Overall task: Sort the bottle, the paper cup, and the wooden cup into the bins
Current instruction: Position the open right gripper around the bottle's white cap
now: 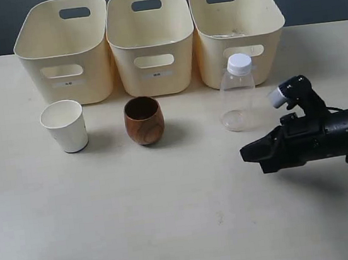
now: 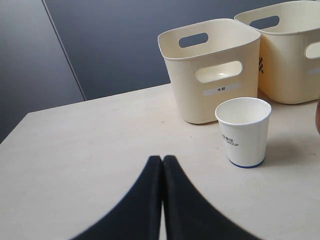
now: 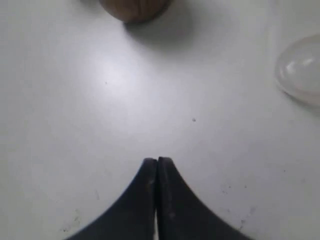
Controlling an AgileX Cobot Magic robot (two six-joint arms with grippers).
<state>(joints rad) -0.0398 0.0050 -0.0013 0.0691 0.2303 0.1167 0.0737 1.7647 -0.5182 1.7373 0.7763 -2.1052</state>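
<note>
Three cream bins stand in a row at the back: left (image 1: 63, 55), middle (image 1: 151, 44), right (image 1: 238, 30). In front of them stand the white paper cup (image 1: 65, 126) (image 2: 244, 131), the reddish-brown wooden cup (image 1: 143, 120) (image 3: 134, 9) and the clear bottle (image 1: 237, 93) with its white cap; its base (image 3: 300, 70) shows in the right wrist view. My right gripper (image 1: 245, 154) (image 3: 157, 161) is shut and empty, low over the table in front of the bottle. My left gripper (image 2: 162, 159) is shut and empty, short of the paper cup; the exterior view does not show it.
The pale table (image 1: 141, 223) stretches toward the front. A dark wall rises behind the bins. The left bin (image 2: 212, 70) carries a small white label, with the middle bin (image 2: 290, 50) beside it.
</note>
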